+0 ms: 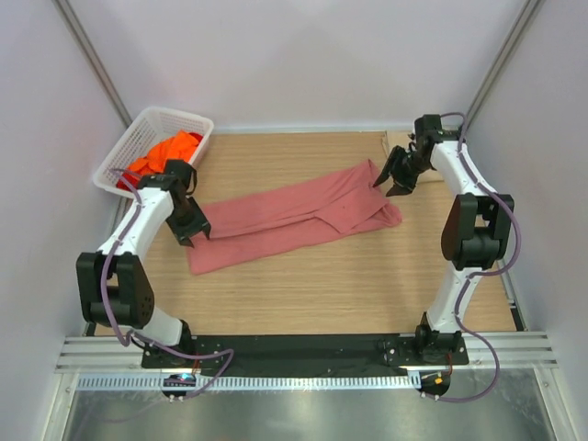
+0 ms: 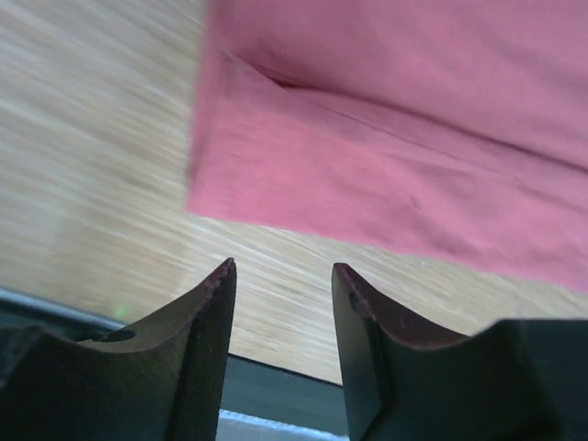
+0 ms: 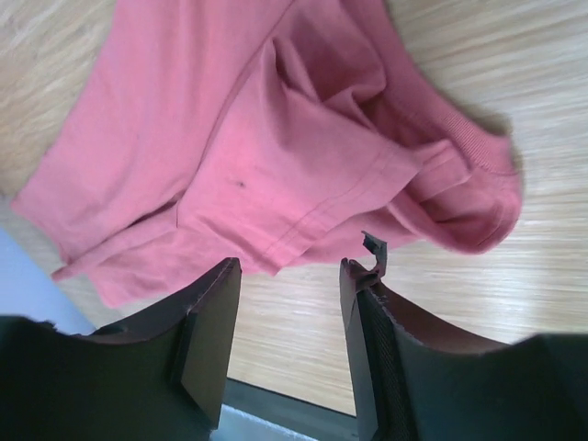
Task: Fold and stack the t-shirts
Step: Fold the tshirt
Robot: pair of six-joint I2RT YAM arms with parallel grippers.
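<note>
Fingers on both grippers stand parted, holding nothing: left gripper (image 1: 193,234) at the long-folded pink t-shirt's (image 1: 294,216) eight o'clock end, right gripper (image 1: 388,186) at two o'clock.

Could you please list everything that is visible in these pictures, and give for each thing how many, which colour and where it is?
salmon-pink cotton t-shirt: one, dusty pink, folded into a long strip that lies slantwise across the middle of the table
bright orange cotton shirts: number cannot be told, orange with a little red, bunched inside the basket
white lattice plastic basket: one, white, far left corner
small beige thing: one, beige, far right edge, partly hidden behind the right claw
light wooden table: one, pale brown, under everything
left arm: one, white and black, near left
right arm: one, white and black, near right
left claw: one, dark, open and empty, at the t-shirt's left end
right claw: one, dark, open and empty, at the t-shirt's right end
</note>
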